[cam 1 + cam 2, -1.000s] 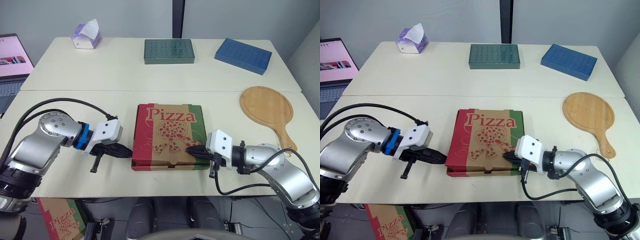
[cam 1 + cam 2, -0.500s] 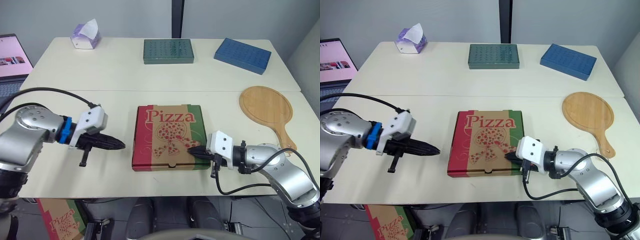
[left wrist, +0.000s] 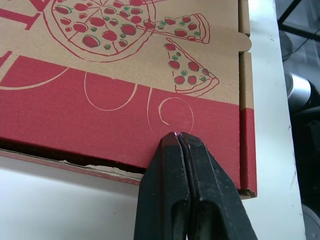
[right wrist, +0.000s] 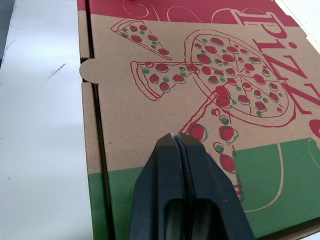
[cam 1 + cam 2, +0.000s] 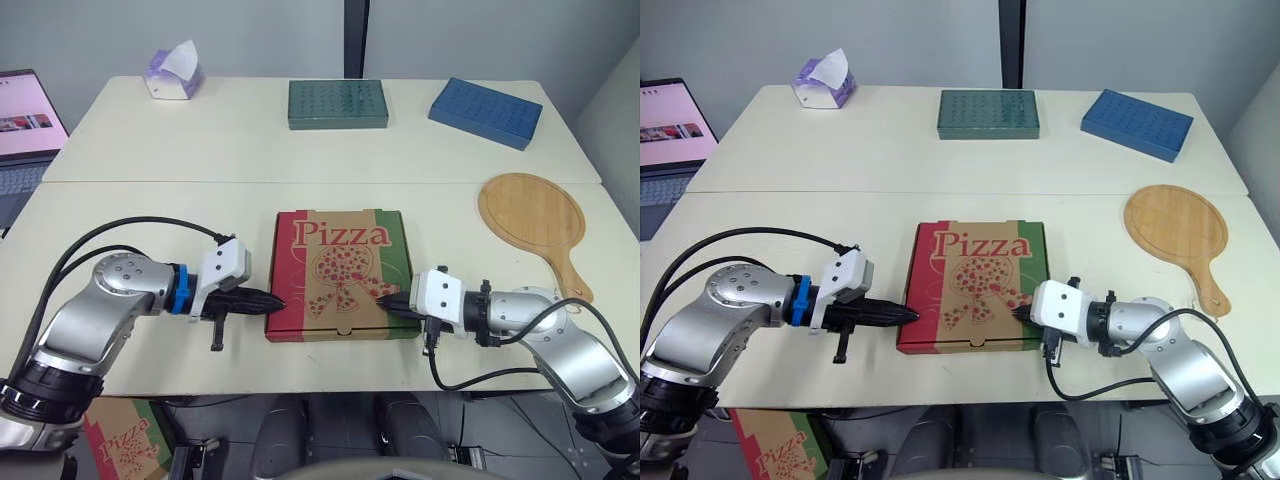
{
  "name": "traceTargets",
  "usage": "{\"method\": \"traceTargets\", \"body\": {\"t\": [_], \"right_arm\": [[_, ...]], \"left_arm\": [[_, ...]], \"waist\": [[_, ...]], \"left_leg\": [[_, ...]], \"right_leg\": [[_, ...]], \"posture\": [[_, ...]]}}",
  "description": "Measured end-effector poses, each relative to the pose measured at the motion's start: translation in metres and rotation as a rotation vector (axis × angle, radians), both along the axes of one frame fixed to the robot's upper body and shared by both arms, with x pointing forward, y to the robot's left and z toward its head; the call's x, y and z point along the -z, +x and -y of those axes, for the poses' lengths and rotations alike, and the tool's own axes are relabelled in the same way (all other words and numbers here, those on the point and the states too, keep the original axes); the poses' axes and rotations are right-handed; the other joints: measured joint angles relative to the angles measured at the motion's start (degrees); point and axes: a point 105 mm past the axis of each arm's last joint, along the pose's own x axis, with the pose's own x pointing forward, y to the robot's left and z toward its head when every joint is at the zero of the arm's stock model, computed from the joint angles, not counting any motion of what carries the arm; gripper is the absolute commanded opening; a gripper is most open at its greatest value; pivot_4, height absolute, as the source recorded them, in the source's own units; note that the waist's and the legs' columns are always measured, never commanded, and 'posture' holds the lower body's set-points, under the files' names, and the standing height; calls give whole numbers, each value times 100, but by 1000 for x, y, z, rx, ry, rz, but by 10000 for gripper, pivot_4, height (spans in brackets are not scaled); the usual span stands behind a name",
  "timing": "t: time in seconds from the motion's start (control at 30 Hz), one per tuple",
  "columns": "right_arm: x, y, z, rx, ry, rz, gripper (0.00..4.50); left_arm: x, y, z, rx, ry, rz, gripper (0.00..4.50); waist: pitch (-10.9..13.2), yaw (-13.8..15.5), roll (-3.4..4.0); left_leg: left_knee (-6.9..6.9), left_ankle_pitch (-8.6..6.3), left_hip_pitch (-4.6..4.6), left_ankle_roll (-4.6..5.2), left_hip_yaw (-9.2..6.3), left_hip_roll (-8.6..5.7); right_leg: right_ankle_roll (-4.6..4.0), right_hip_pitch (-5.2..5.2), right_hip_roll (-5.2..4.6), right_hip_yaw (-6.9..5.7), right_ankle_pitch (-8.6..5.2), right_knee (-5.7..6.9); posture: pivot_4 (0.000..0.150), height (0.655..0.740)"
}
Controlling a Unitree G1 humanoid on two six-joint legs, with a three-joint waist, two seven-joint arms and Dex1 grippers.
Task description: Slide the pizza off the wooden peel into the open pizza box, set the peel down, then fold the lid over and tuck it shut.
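The pizza box (image 5: pixel 338 270) lies in the middle of the near table with its printed lid folded down; a thin gap shows along its left edge (image 3: pixel 75 161). My left gripper (image 5: pixel 275 298) is shut, its tips pressing on the lid's red left edge (image 3: pixel 179 136). My right gripper (image 5: pixel 385 298) is shut too, tips resting on the lid's green right side (image 4: pixel 176 136). The wooden peel (image 5: pixel 533 218) lies flat and bare on the table to the right of the box.
On the far table sit a green tray (image 5: pixel 338 102), a blue tray (image 5: pixel 487 110) and a tissue box (image 5: pixel 173 70). A laptop (image 5: pixel 25 115) stands at the far left. Another pizza box (image 5: pixel 120 440) lies on the floor below the table's near edge.
My left gripper has swung back right to the box's left edge after having pulled away to the left. The right gripper has stayed on the lid.
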Motion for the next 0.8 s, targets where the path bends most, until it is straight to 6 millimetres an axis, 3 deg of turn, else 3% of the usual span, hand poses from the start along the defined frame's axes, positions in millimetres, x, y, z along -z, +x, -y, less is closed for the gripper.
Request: {"method": "traceTargets", "body": {"t": [0.13, 0.23, 0.3, 0.4, 0.53, 0.63, 0.8], "right_arm": [[-16, 13, 10, 105, 102, 37, 619], [-27, 37, 40, 278, 119, 107, 619], [-23, 50, 62, 380, 73, 122, 619], [-4, 50, 76, 413, -7, 76, 619], [13, 39, 68, 353, -27, -3, 619], [10, 23, 49, 245, 6, -50, 619], [10, 17, 46, 217, -7, -80, 619]], "left_arm": [[-8, 10, -15, -138, -64, -30, 0], [-22, 27, -35, -316, -118, 28, 0], [-21, 37, -44, -415, -137, 61, 0], [-9, 40, -46, -456, -112, 51, 0], [7, 42, -33, -442, -115, 19, 0], [22, 44, -19, -425, -123, -21, 0], [17, 53, -17, -429, -119, 14, 0]], "waist": [[2, -1, -1], [2, -1, -1], [2, -1, -1], [2, 0, -1], [3, 0, 1], [4, 0, 0], [3, 1, 0]], "left_leg": [[1, 0, -4, 0, -2, 0], [0, 0, -3, 0, -1, -1], [-1, 0, -3, 0, -1, -1], [-6, 0, -6, 0, -1, -1], [-7, 0, -5, 0, 0, -2], [-4, 0, -6, -1, -1, -2], [-4, 0, -6, -1, -1, -2]], "right_leg": [[1, -6, 0, -1, 1, 3], [1, -5, 0, -1, 1, 2], [-2, -5, 0, -1, 2, 2], [-23, -8, 0, -2, 14, 0], [-21, -7, 0, 0, 13, 1], [-19, -7, 0, 0, 12, 1], [-15, -6, 0, -1, 11, 0]], "posture": [[1500, 7400], [1500, 7400], [1500, 7400], [1500, 7400], [1500, 7400], [1500, 7400], [1500, 7400]]}}
